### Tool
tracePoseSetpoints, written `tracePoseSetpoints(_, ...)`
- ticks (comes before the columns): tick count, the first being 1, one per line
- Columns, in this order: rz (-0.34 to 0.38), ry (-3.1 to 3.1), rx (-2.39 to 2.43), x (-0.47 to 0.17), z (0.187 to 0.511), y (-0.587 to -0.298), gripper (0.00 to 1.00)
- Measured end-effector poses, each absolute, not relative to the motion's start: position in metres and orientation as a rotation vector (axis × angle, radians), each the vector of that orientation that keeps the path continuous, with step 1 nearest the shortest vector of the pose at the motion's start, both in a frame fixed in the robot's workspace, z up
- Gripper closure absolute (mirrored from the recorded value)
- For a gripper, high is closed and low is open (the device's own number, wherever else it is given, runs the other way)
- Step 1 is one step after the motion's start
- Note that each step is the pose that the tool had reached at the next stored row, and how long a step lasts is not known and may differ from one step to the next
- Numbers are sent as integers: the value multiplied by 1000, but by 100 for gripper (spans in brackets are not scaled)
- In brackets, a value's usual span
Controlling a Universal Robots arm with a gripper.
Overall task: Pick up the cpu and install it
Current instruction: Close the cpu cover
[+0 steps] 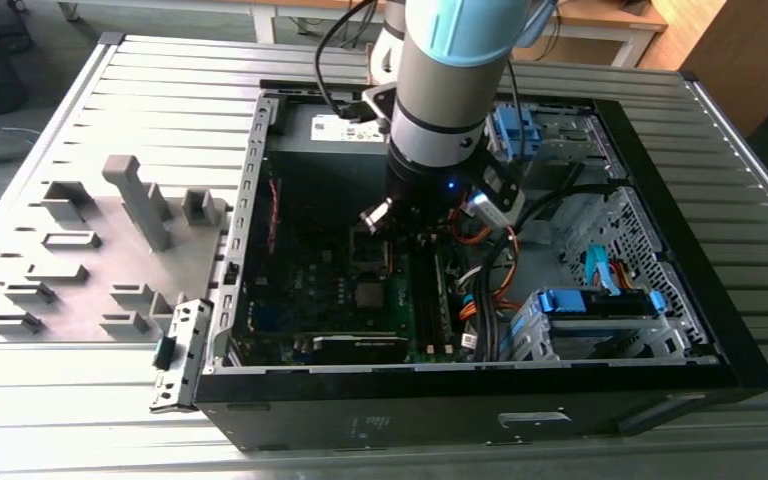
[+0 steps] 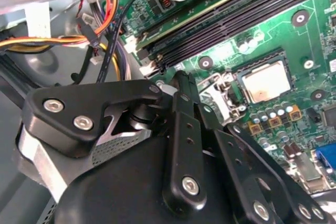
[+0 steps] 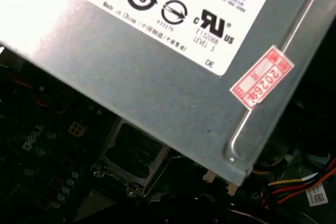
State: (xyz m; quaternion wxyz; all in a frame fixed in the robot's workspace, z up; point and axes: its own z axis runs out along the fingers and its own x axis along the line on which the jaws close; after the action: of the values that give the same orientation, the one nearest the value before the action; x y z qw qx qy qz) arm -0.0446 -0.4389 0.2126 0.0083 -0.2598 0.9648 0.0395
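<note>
The ribbed metal tabletop (image 1: 758, 200) carries the open computer case (image 1: 738, 360), with a grey fixture tray (image 1: 91, 265) lying beside it on the exterior view's left. My arm (image 1: 451, 80) reaches down into the middle of the case, just below the grey power-supply box (image 3: 157, 87).

In the second wrist view the green motherboard (image 2: 310, 45) spreads out under the gripper (image 2: 181, 82), with the black memory slots (image 2: 236, 24) running across it and a bundle of orange, yellow and black cables (image 2: 100, 35) off to one side. The gripper is closed. I see nothing carried in it.

The cpu (image 2: 266, 84) lies flat in its socket on the motherboard, tan face up, near the gripper but apart from it. The metal retention frame (image 2: 220, 95) beside the socket looks to be open, not clamped over the chip.

I judge the placing step to be done or nearly so, with the chip seated but not locked down. Any move from here calls for a clean vertical path that keeps clear of the frame and the cables, and no sideways nudge to the chip.
</note>
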Motion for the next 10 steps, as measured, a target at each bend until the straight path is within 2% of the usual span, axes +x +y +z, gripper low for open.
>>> tracePoseSetpoints(10, 149, 3001, -848, -46, 207, -432, 89)
